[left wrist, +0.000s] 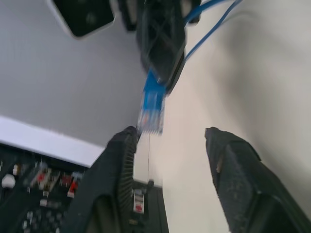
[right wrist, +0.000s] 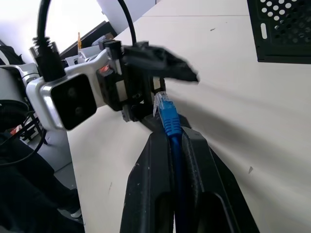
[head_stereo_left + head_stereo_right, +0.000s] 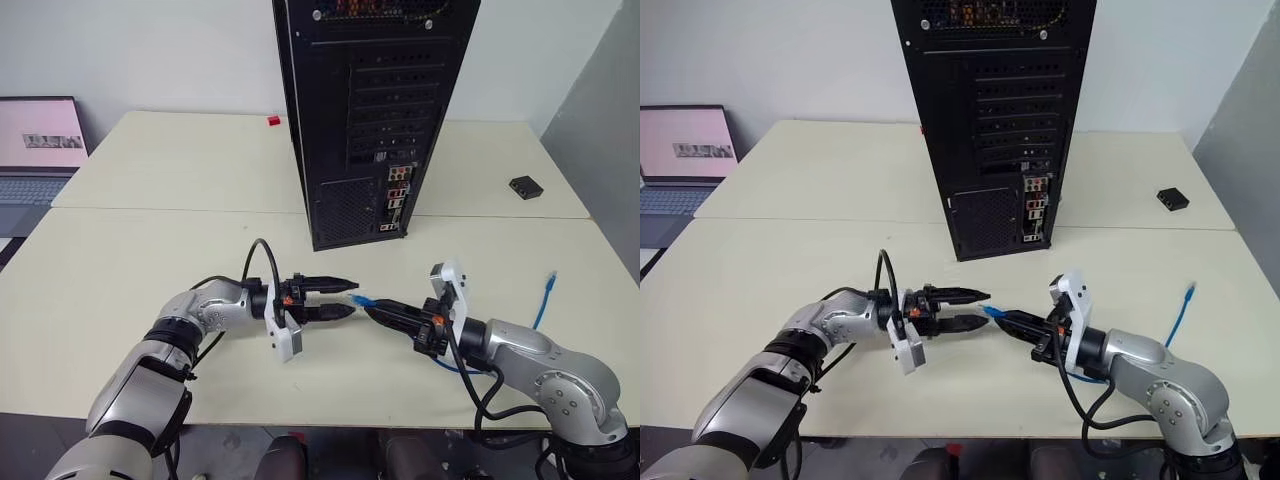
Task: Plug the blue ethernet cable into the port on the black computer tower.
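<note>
1. Right gripper (image 3: 385,313) is clenched on the blue ethernet cable (image 2: 170,121) just behind its plug, so the clear plug tip sticks out past the fingertips and points at the other arm.
2. Left gripper (image 3: 338,298) faces it level, its two fingers apart (a clear gap shows between them in the left wrist view) and holding nothing; the plug tip sits just at the mouth of that gap, near one finger (image 1: 119,160). Whether it touches that finger I cannot tell.
3. My reading is that the left gripper is opening to back off, with the plug end staying in the right.
4. Behind the right arm the rest of the cable trails over the cream bench (image 3: 150,260), and its far plug end (image 3: 551,278) lies loose near the bench's right edge.
5. Farther back stands the black computer tower (image 3: 370,100), rear panel toward the robot, well apart from both grippers. The port (image 3: 397,195) sits in the narrow strip of coloured connectors low on that panel, and nothing is plugged into it.
6. Done so far: the cable is picked up and its plug end is in the right gripper. Left to do: settle the grip, carry the plug to the tower, line it up and push it in.
7. At the back are a small black box (image 3: 525,186), a laptop (image 3: 40,140) at the left and a tiny red object (image 3: 273,121).
</note>
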Motion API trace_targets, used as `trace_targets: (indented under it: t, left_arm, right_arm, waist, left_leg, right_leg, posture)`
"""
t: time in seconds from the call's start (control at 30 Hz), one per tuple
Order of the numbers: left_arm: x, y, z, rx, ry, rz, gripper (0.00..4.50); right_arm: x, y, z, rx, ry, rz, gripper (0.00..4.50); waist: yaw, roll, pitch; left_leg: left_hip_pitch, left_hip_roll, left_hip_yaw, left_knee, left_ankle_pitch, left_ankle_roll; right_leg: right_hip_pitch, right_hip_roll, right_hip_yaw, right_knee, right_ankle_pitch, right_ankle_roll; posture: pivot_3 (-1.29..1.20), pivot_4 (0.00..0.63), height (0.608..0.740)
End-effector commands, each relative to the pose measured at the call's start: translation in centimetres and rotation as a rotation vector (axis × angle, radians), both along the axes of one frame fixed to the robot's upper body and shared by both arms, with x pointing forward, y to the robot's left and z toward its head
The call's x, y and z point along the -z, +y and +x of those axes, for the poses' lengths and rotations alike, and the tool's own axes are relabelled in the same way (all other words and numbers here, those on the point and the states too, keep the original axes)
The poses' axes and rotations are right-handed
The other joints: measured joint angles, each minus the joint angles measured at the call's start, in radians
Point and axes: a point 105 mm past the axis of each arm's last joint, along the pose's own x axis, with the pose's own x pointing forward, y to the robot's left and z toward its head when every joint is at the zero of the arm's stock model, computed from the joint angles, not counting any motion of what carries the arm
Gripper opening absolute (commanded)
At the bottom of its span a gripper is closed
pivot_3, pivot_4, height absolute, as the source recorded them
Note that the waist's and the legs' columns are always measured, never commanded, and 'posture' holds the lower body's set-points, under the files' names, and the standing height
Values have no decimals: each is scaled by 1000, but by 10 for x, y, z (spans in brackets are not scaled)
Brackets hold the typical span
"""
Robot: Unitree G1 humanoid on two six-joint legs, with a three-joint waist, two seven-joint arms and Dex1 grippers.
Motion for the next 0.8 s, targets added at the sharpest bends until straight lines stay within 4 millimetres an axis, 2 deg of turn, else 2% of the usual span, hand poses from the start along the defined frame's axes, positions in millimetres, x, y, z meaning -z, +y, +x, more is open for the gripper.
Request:
trace_targets:
  t: [0.03,0.13,0.23,0.37,0.47,0.53,0.8]
  left_arm:
    - [-3,7,0,-35,69,-23,2687]
    - [-3,13,1,-95,212,-28,2687]
    - [-6,15,5,-190,457,-83,2687]
    - [-22,3,10,-314,780,-218,2687]
    - [-34,-6,9,-371,903,-267,2687]
    - [-39,-12,8,-402,961,-268,2687]
    - [-51,-14,16,-556,901,-265,2687]
  right_arm:
    - [-14,-13,4,55,-74,5,0]
    - [-17,-29,11,136,-109,-18,0]
    - [-20,-46,21,241,-167,-70,0]
    - [-29,-57,35,378,-266,-114,0]
    - [-28,-57,42,430,-317,-169,0]
    - [-25,-56,45,457,-345,-209,0]
    - [-14,-43,49,468,-408,-284,0]
  waist:
    - [-1,0,0]
    - [-2,0,0]
    - [-2,0,0]
    - [0,0,0]
    - [-1,0,0]
    - [-1,0,0]
    - [-1,0,0]
  left_leg:
    - [0,0,0,0,0,0]
    - [0,1,0,0,0,0]
    - [0,1,0,0,0,0]
    - [0,1,-1,0,0,0]
    - [0,1,-2,0,0,0]
    - [0,1,-2,0,0,0]
    - [1,0,-1,0,0,0]
  right_leg:
    - [0,0,0,0,0,0]
    - [0,0,0,0,0,0]
    - [-1,0,0,1,0,0]
    - [-1,0,0,3,0,0]
    - [-1,1,0,3,0,0]
    - [-1,1,0,3,0,0]
    - [-1,1,1,3,-1,0]
  posture:
    - [0,150,740]
    - [0,150,740]
    - [0,150,740]
    - [0,150,740]
    - [0,150,740]
    - [0,150,740]
    - [0,150,740]
